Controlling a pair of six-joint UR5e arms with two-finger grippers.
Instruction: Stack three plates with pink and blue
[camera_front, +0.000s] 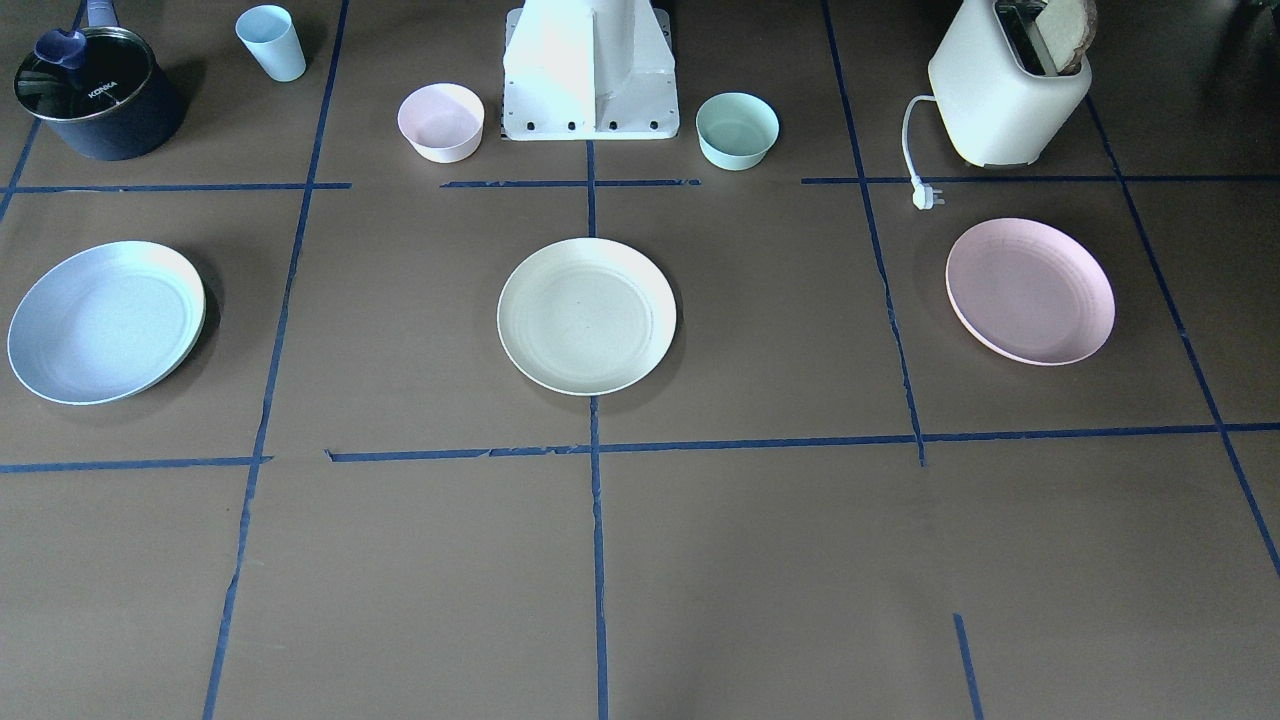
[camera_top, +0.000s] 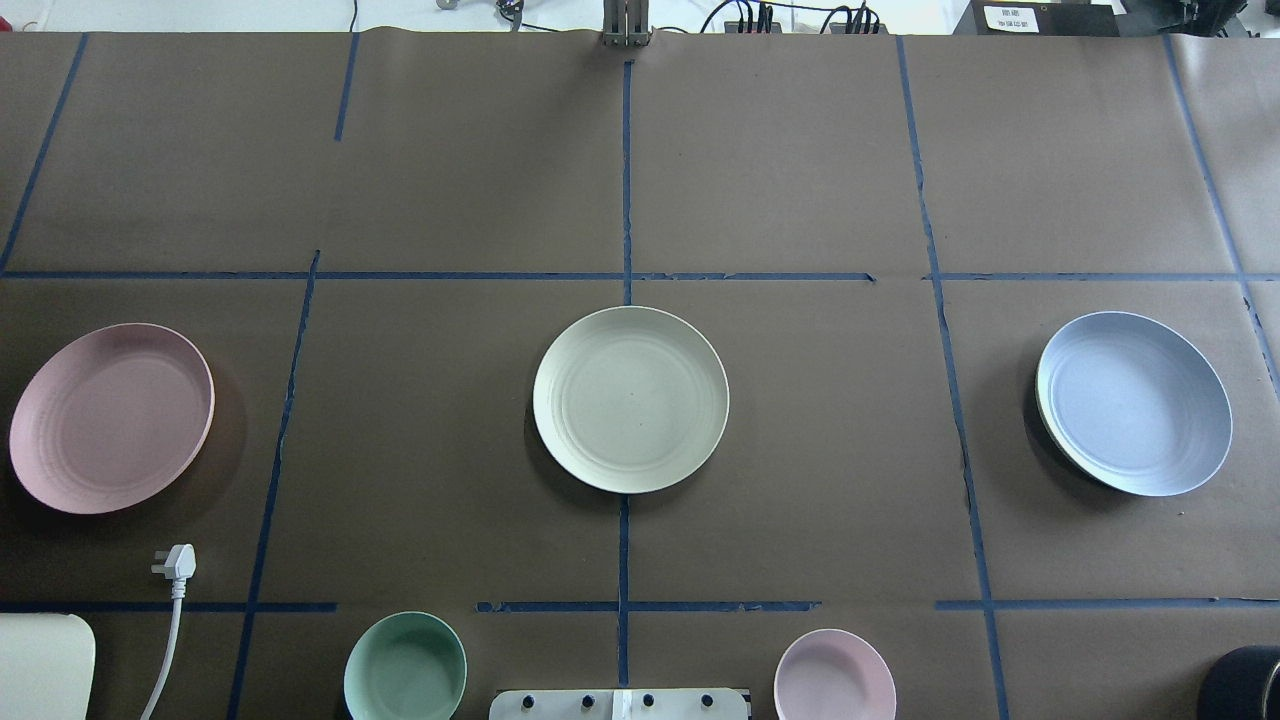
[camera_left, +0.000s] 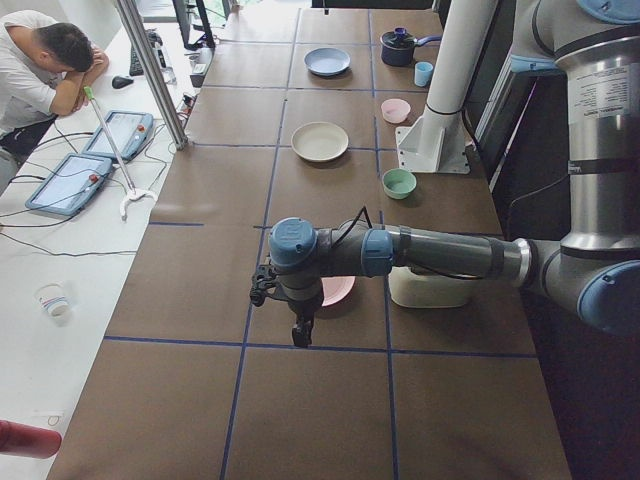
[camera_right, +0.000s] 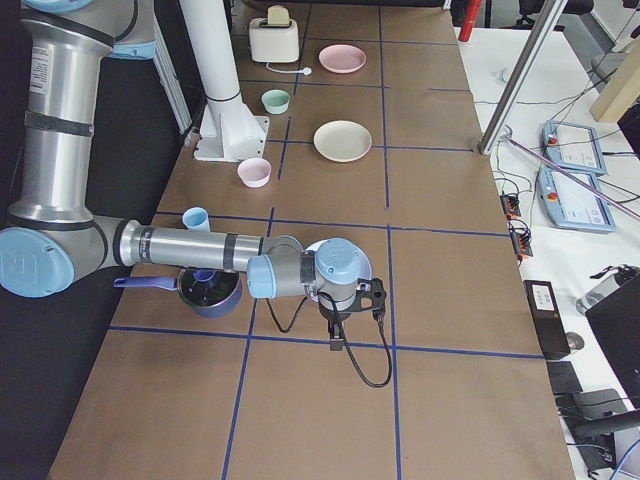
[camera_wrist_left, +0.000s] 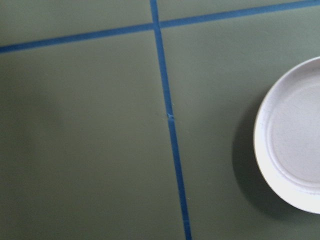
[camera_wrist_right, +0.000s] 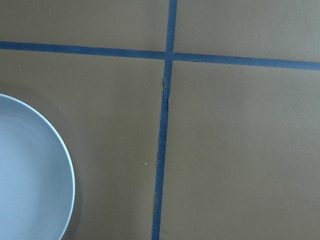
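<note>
Three plates lie apart in one row on the brown table: the cream-white plate in the middle, the pale pink plate on my left, the light blue plate on my right. My left gripper shows only in the exterior left view, above the table beside the pink plate. My right gripper shows only in the exterior right view, beside the blue plate. I cannot tell whether either is open or shut. Neither touches a plate.
A small pink bowl and a mint-green bowl flank the robot base. A toaster with a loose plug stands near the pink plate. A dark pot and a blue cup stand near the blue plate.
</note>
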